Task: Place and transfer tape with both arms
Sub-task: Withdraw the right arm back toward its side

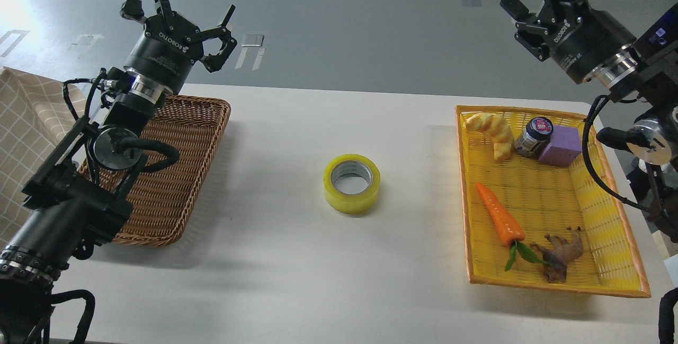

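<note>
Left gripper (pixel 183 12): raised at the far left, above the far edge of the brown wicker basket (pixel 175 174), fingers spread wide apart, holding nothing. Right gripper (pixel 535 5): raised at the far right, beyond the yellow basket (pixel 609 195), partly cut off by the top of the view; its fingers appear parted (the tips are hard to make out) and nothing is held between them. Tape (pixel 351 183): lies flat on the white table (pixel 296 259), hole upward, near the middle between the two baskets and well apart from both grippers. Brown wicker basket: on the left, partly hidden by the left arm. Yellow basket: on the right, containing a bread piece (pixel 493 132), a dark-lidded jar (pixel 534 136) and a purple block (pixel 561 146) along its far side, with a carrot (pixel 499 222) and a brown ginger root toward its near side. A checked cloth (pixel 26 137) is visible at the far left edge.
</note>
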